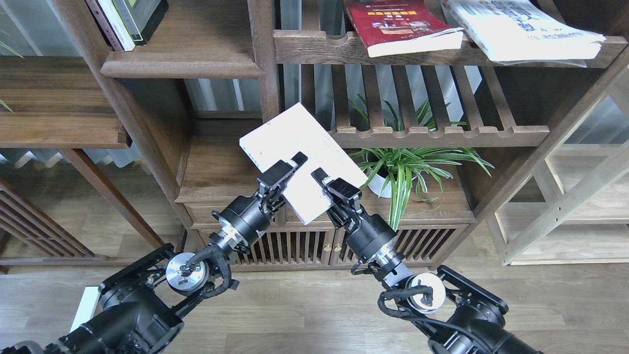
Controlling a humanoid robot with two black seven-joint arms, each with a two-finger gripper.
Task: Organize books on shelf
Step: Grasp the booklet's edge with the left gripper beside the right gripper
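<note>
The pale book [300, 152] is held up in the air, tilted, in front of the dark bookcase, its far corner near the middle upright post. Both grippers are clamped on its near end: the left gripper [282, 172] on the left side, the right gripper [328, 183] on the right, each with one finger lying over the cover. Just beyond it on the right is a slatted rack [437, 130], and under that a potted plant [408, 167]. Higher up, on another slatted rack, lie the red book [398, 24] and the white book [521, 29]. The flat shelf [182, 61] sits far left and carries a few upright books [128, 19].
</note>
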